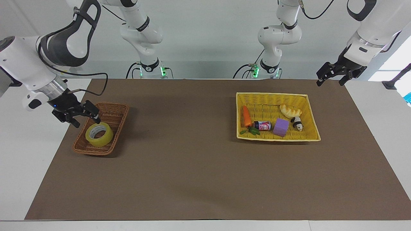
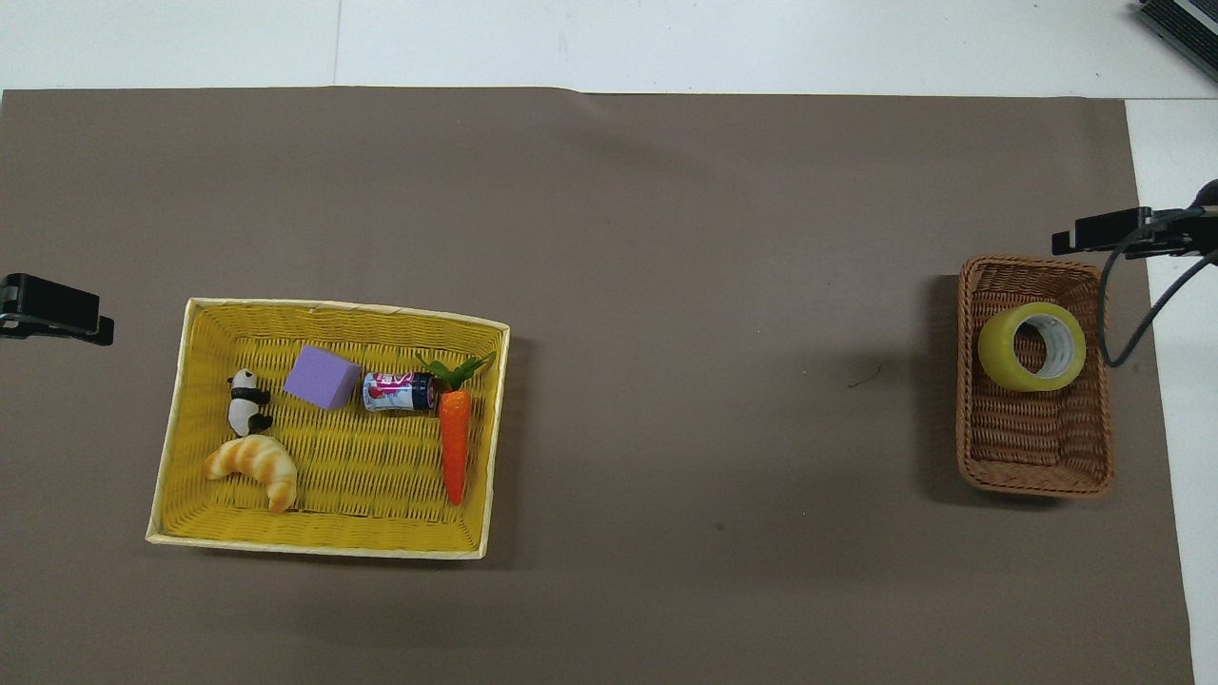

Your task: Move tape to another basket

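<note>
The tape (image 1: 99, 134) (image 2: 1032, 347), a yellow roll with a pale core, lies tilted in the brown wicker basket (image 1: 110, 110) (image 2: 1035, 457), in the half farther from the robots. My right gripper (image 1: 86, 122) hangs open and empty well above that basket's rim on the right arm's side, clear of the tape. In the overhead view only a dark bar of it shows. My left gripper (image 1: 329, 83) waits open over the mat's edge at the left arm's end.
A larger yellow basket (image 1: 273, 96) (image 2: 333, 542) sits toward the left arm's end. It holds a carrot (image 1: 246, 116), a small can (image 1: 262, 125), a purple block (image 1: 281, 127), a croissant (image 1: 290, 111) and a panda figure (image 1: 298, 123). A brown mat covers the table.
</note>
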Robot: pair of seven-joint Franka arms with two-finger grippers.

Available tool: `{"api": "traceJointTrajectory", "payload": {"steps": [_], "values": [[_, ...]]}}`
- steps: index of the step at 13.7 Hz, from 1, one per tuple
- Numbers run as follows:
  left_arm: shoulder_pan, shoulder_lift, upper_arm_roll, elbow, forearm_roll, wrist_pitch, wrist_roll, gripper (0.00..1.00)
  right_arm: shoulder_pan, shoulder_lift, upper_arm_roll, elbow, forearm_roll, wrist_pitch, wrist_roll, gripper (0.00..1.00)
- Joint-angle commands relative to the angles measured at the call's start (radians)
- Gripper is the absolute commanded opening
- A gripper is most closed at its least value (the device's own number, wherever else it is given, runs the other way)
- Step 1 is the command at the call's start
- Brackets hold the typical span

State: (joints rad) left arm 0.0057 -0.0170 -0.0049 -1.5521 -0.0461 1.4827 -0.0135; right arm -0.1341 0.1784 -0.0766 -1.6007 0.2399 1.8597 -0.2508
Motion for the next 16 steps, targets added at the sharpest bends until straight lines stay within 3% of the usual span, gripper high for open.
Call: {"api": "traceJointTrajectory", "payload": {"steps": [1, 5, 9, 16], "values": [[-0.012, -0.006, 0.011, 0.001, 0.017, -0.013, 0.012, 1.0, 0.051, -0.068, 0.003, -0.018, -0.091, -0.045, 0.122, 1.0], [-0.012, -0.006, 0.011, 0.001, 0.017, -0.013, 0.012, 1.0, 0.093, -0.152, 0.003, -0.005, -0.166, -0.166, 0.234, 1.0], [-0.012, -0.006, 0.011, 0.001, 0.017, -0.013, 0.012, 1.0, 0.137, -0.183, 0.006, 0.073, -0.227, -0.299, 0.304, 1.0], [-0.012, -0.006, 0.011, 0.001, 0.017, -0.013, 0.012, 1.0, 0.156, -0.208, 0.018, 0.047, -0.234, -0.289, 0.36, 1.0]]}}
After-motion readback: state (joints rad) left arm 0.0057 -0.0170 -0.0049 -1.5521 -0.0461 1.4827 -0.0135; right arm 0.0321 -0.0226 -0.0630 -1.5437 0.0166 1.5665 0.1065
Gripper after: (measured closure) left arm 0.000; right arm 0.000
